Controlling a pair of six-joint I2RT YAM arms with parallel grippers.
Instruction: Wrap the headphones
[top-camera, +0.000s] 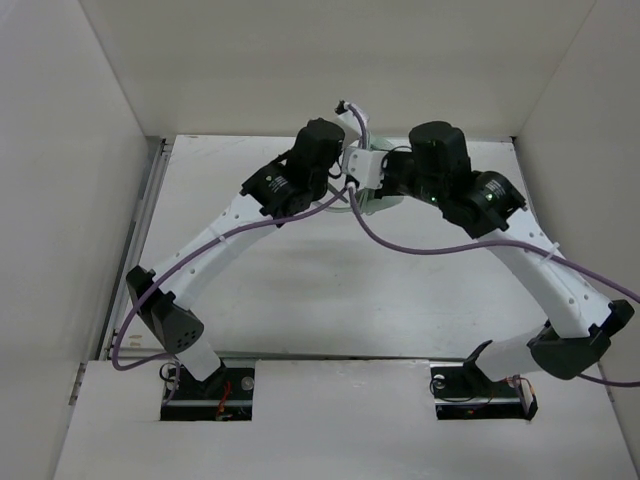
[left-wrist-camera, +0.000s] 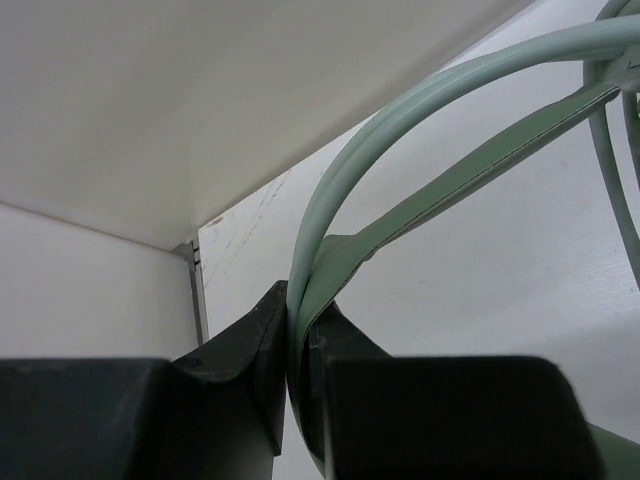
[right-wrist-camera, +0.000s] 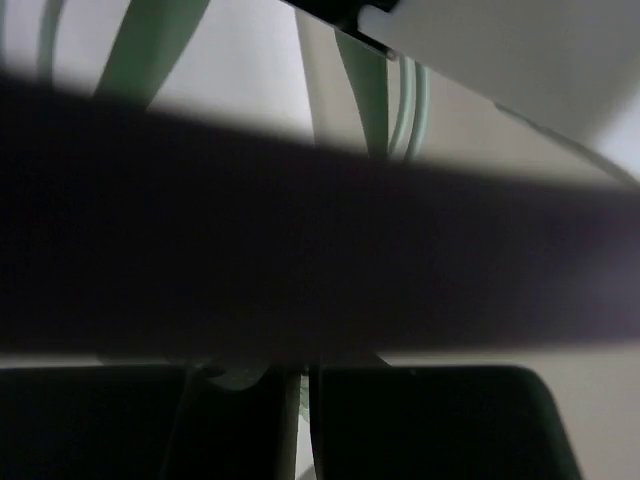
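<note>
The pale mint-green headphones are held up over the back middle of the table, mostly hidden under both wrists in the top view; a bit of mint (top-camera: 373, 205) shows. My left gripper (left-wrist-camera: 296, 335) is shut on the headband (left-wrist-camera: 400, 120) and its inner strap. Thin cable loops (left-wrist-camera: 612, 150) hang at the right. In the top view my left gripper (top-camera: 352, 172) and right gripper (top-camera: 388, 178) meet closely. My right gripper (right-wrist-camera: 301, 420) has its jaws nearly together on a thin pale cable strand (right-wrist-camera: 296, 425). Mint bands (right-wrist-camera: 365, 95) and cable strands (right-wrist-camera: 410, 120) show beyond.
A purple robot cable (top-camera: 420, 248) sags over the table between the arms. A dark blurred band (right-wrist-camera: 320, 250) crosses the right wrist view and hides most of it. White enclosure walls (top-camera: 60, 150) stand on three sides; the back wall (left-wrist-camera: 250, 90) is close.
</note>
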